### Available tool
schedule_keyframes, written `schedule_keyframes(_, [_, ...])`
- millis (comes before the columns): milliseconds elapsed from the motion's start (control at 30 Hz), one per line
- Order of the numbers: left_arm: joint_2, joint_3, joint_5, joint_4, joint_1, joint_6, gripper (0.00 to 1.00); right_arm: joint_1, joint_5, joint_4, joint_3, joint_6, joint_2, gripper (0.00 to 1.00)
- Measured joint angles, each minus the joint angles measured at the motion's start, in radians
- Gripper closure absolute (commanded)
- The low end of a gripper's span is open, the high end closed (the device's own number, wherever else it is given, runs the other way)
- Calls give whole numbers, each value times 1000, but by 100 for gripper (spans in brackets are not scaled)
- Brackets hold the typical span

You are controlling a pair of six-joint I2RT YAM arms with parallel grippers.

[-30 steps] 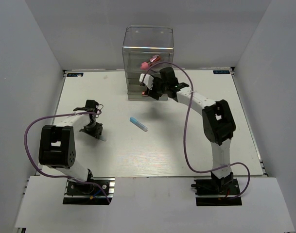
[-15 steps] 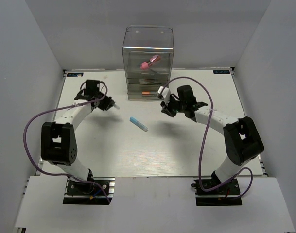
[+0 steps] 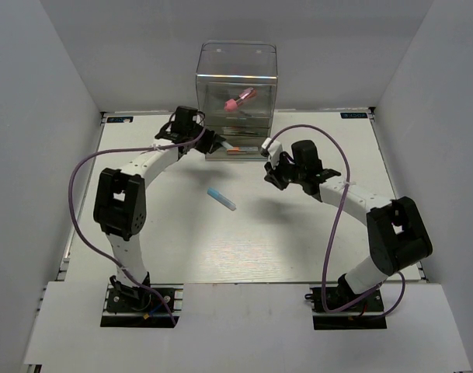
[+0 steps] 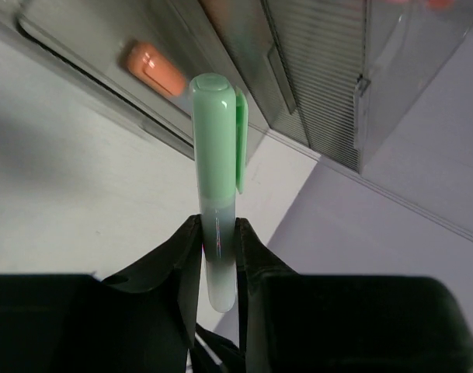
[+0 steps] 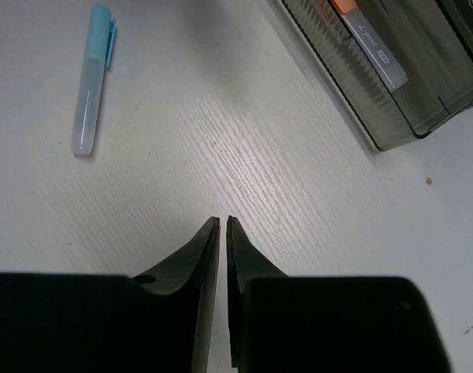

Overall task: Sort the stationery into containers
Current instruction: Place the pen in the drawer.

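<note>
Left claw [image 4: 217, 225] clamped on mint-green plastic pen [image 4: 214, 124], now just short of clear drawer box [image 3: 236, 70], ready for stowing; right claw [image 5: 223, 223] withdrawn, closed empty.

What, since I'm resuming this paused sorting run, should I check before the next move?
1. Left gripper clamped on the mint-green plastic pen: ok.
2. Green pen's capped end aimed toward the tall clear plastic drawer box: ok.
3. Bottom drawer pulled out, orange-tipped pen inside: ok.
4. Green pen directly over that drawer: cannot tell.
5. Right gripper empty, jaws nearly together, above the white table: ok.
6. Blue-capped translucent pen lying unobstructed on the table: ok.
</note>
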Motion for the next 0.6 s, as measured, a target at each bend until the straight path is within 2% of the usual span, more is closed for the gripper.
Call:
schedule_keyframes(300, [105,149,-47,-35,-64,-202,99,-10,5,5,-13,24,-1,72])
schedule_keyframes(333, [120,161,-51,-37,-65,-220,96,-11,5,5,-13,26,-1,70])
schedule_keyframes(467, [194,193,-67,-48,-74,-280,70,-12,5,5,-14,29,-3,69])
schedule_keyframes(500, [212,201,-70,-49,-75,-288,57,-12,5,8,-18,30,-5,69])
schedule_keyframes(567, [240,211,-73,-50,-76,-304,47,-12,5,11,-26,30,-8,67])
schedule_keyframes(600, [247,215,-73,-48,-77,-310,39,-12,5,11,-26,30,-8,67])
